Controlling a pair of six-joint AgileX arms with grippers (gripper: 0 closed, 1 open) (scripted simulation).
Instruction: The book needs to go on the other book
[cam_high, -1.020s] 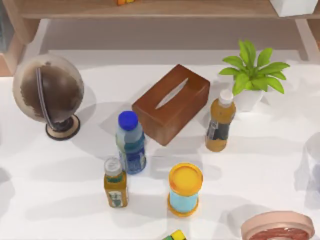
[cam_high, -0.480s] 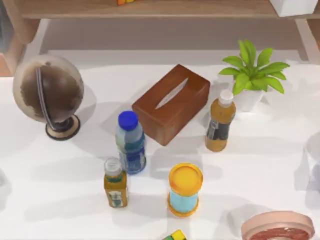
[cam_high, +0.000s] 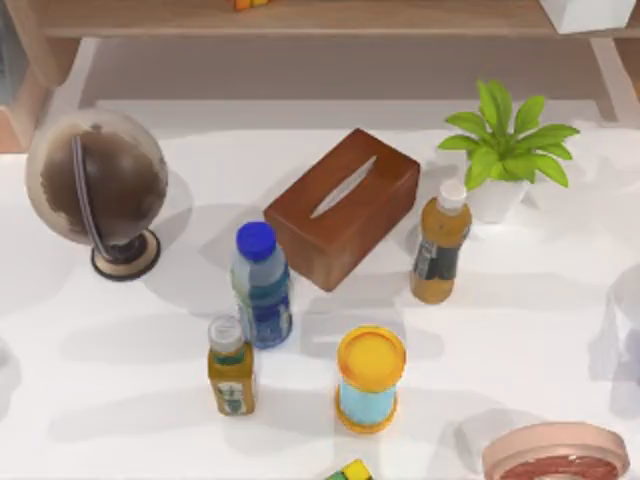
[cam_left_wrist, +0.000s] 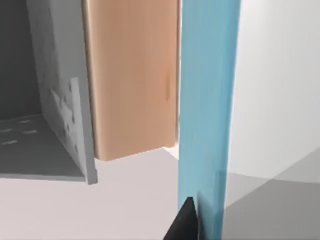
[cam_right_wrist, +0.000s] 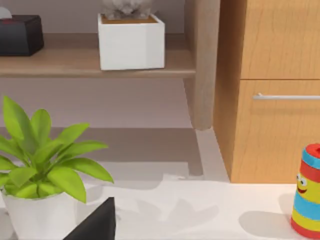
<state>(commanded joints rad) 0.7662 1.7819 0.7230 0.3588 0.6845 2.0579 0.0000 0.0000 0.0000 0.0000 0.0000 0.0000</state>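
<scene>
A flat light-blue slab, the book (cam_left_wrist: 207, 110), stands on end close before the left wrist camera. My left gripper (cam_left_wrist: 202, 226) is shut on its near end, and one dark fingertip (cam_left_wrist: 186, 224) lies against its side; the other side is hidden behind the book. Behind it are a wooden panel (cam_left_wrist: 132, 75) and a grey shelf unit (cam_left_wrist: 45, 100). The other book is out of view. A dark part of my right gripper (cam_right_wrist: 97, 225) shows beside the potted plant (cam_right_wrist: 45, 165).
On the white table stand a globe (cam_high: 97, 185), a brown tissue box (cam_high: 342, 205), a blue-capped bottle (cam_high: 261, 285), a small tea bottle (cam_high: 231, 365), an orange bottle (cam_high: 440, 240), a yellow-lidded can (cam_high: 370, 380), a plant (cam_high: 505, 150) and a pink dish (cam_high: 555, 455).
The faint shadow at the table's left edge has shrunk and drifted lower. Nothing on the table has moved.
</scene>
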